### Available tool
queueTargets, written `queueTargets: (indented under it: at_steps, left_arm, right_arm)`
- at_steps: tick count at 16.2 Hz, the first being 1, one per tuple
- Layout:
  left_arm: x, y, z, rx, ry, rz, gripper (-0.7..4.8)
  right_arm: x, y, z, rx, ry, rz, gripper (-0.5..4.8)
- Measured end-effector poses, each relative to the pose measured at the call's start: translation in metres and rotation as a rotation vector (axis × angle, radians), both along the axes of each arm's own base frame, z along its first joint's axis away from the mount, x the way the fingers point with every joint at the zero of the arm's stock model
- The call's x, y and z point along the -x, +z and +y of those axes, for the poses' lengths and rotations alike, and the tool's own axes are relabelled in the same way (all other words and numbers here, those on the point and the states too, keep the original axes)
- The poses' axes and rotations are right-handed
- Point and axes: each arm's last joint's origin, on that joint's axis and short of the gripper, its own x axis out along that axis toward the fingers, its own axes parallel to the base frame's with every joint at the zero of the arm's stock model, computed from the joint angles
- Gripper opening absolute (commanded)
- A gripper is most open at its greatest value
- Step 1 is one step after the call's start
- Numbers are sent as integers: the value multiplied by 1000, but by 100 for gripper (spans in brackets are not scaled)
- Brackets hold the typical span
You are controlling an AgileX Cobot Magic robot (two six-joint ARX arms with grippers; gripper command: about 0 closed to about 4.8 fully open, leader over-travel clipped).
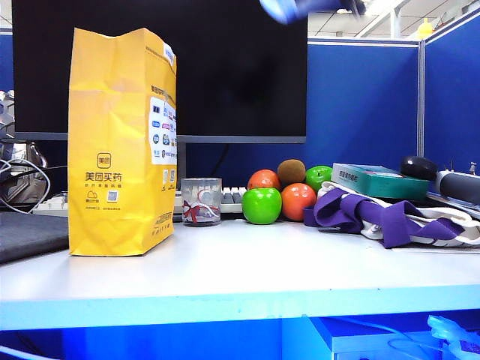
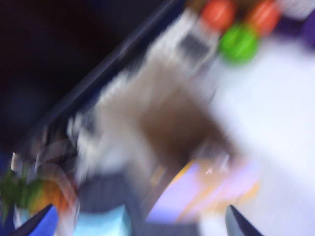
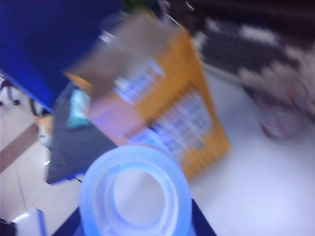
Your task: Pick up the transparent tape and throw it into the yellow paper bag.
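The transparent tape (image 3: 135, 194), a pale translucent ring, fills the near part of the right wrist view, and my right gripper (image 3: 135, 228) is shut on it, with a dark finger on each side. Beyond it stands the yellow paper bag (image 3: 167, 113), its mouth open. In the exterior view the bag (image 1: 120, 142) stands upright at the table's left, and a blurred bluish shape (image 1: 289, 7) at the top edge is an arm high over the table. My left gripper (image 2: 140, 226) is open and empty, looking down on the bag's brown opening (image 2: 172, 128). Both wrist views are smeared.
A clear cup with red marks (image 1: 201, 201) stands right of the bag. To the right of it are apples, oranges and a kiwi (image 1: 289, 172), then a purple and white cloth (image 1: 390, 217) and a teal box (image 1: 379, 180). A monitor (image 1: 225, 67) is at the back, a dark pad (image 1: 30, 234) far left.
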Motion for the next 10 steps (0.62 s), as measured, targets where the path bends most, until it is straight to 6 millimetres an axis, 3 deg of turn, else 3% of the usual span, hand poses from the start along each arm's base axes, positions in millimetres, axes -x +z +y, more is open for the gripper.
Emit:
queueTargets:
  at_steps: [2, 5, 7, 10]
  left_arm:
    - [-2, -1, 33, 58, 36, 83, 479]
    - [3, 6, 79, 301, 27, 135, 479]
    - [6, 9, 90, 362, 37, 136, 479]
    - [7, 9, 89, 402, -13, 149, 479]
  right_arm:
    - [11, 20, 18, -28, 62, -53, 184]
    - [16, 40, 48, -84, 138, -131, 185]
    - [-1, 41, 63, -115, 149, -122, 203]
    - [-36, 23, 96, -154, 210, -25, 203]
